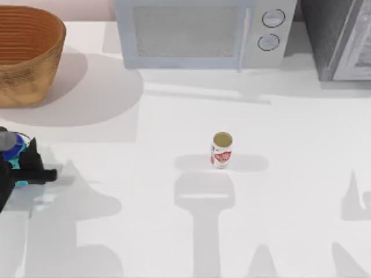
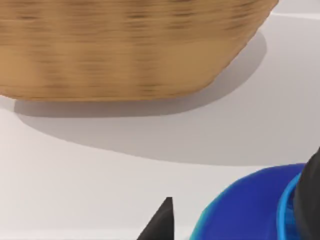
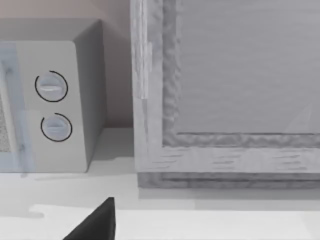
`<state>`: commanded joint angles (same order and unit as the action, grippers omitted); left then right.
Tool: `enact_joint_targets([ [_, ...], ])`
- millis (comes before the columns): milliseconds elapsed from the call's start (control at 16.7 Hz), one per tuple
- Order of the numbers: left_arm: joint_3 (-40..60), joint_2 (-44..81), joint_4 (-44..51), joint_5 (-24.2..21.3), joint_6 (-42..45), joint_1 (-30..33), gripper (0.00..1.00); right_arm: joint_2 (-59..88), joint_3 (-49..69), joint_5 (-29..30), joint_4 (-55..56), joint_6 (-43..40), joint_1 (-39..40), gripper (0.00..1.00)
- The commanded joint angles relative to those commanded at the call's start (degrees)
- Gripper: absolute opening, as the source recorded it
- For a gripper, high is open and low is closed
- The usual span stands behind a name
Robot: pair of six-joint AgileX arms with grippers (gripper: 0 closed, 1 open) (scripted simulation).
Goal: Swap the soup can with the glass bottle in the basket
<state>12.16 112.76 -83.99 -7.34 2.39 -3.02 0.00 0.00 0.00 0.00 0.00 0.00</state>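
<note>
At the worktop's left edge, the left gripper (image 1: 20, 165) is clamping the glass bottle (image 1: 16, 145) below the basket (image 1: 29, 69). The soup can (image 1: 221, 150) is standing upright mid-worktop.

White table (image 1: 290, 191) with soft shadows, grey microwave (image 1: 203, 32) at the back, grey cabinet (image 1: 342, 37) beside it, pale wall behind

White table (image 1: 174, 116), pale grey microwave (image 1: 203, 32) with two round knobs (image 1: 272, 18) along the back edge, darker grey cabinet-like appliance (image 1: 339, 37) at back right beside it.
</note>
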Motion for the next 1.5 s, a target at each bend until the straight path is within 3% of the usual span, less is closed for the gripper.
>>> enact_joint_targets([
  [240, 7.7, -5.71, 10.38, -3.94, -1.63, 7.19, 0.0, 0.0, 0.0, 0.0, 0.0, 0.0, 0.0, 1.0],
  [540, 24.03, -13.98, 32.61, -8.59, -2.99, 13.21, 0.0, 0.0, 0.0, 0.0, 0.0, 0.0, 0.0, 1.0],
  [720, 35.69, -17.28, 48.18, -9.15, -2.57, 10.64, 0.0, 0.0, 0.0, 0.0, 0.0, 0.0, 0.0, 1.0],
  [1080, 56.0, -19.71, 75.31, -6.78, 0.18, -1.64, 0.0, 0.0, 0.0, 0.0, 0.0, 0.0, 0.0, 1.0],
  [1260, 61.45, -19.68, 82.98, -5.49, 1.09, -6.79, 0.0, 0.0, 0.0, 0.0, 0.0, 0.0, 0.0, 1.0],
  [1500, 62.95, -19.52, 85.25, -5.07, 1.32, -8.51, 0.0, 0.0, 0.0, 0.0, 0.0, 0.0, 0.0, 1.0],
])
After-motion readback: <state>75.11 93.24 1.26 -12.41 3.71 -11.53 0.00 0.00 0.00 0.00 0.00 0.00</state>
